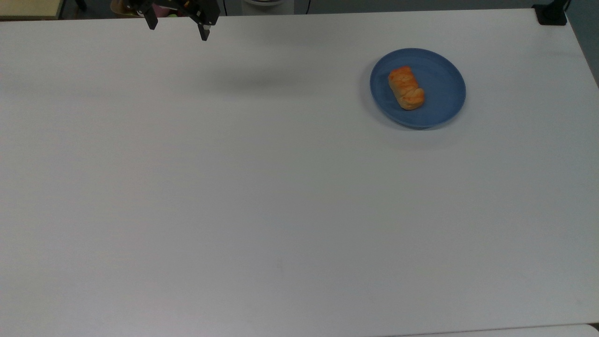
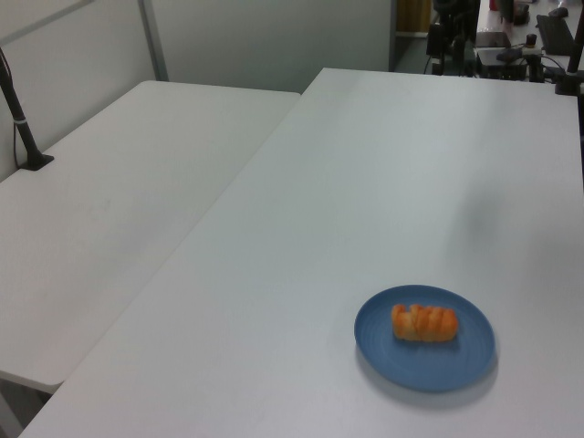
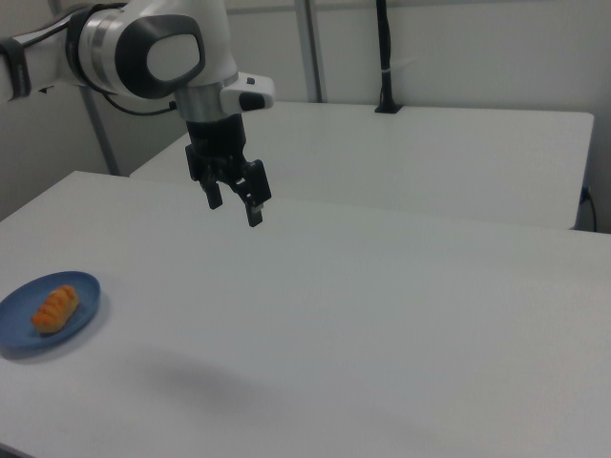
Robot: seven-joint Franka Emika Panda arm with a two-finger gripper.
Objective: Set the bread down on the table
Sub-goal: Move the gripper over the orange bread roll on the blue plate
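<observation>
The top view is taken up mostly by the white desk (image 1: 262, 196), on which a round blue plate (image 1: 444, 84) is set toward the top view's right, near the far edge. A second white desk (image 2: 100, 210) is seen butted against the first one on the left view's left. The Franka arm (image 3: 143, 52) is seen in the right view, raised well above the desk, with its claw (image 3: 235, 196) pointing down; in the top view the claw (image 1: 178, 25) hangs at the upper edge, well apart from the plate. Its two fingers are spread apart and nothing is held between them. The bread (image 1: 406, 88), a small golden-orange ridged roll, is found lying on the plate, a little toward the top view's left of the plate's middle; in the left view the bread (image 2: 424, 322) is shown lying lengthwise across the plate (image 2: 461, 360). The task is judged to be barely begun: the bread has not yet been grasped, so the reach to the plate, the pick-up, the carry and the setting down on the bare desk are all judged to remain.
</observation>
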